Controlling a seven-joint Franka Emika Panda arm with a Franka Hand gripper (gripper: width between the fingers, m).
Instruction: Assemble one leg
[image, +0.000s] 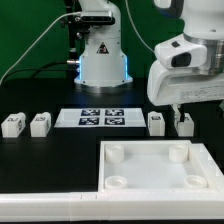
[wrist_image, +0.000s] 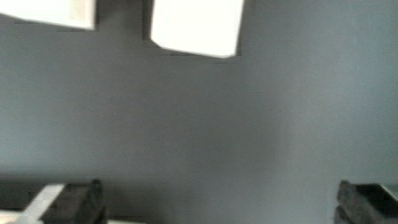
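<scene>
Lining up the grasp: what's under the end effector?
The wrist view shows only bare table between the end effector's open fingers; two legs lie beyond them. In the exterior view it covers part of the rightmost leg's top.

The leg (image: 184, 123) looks smooth matt white plastic; the table (image: 40, 165) is matt black.

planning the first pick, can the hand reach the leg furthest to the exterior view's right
Probably yes: the hand hangs open near that leg, nothing lies between them, and the neighbouring leg stands apart, leaving room beside it.
</scene>
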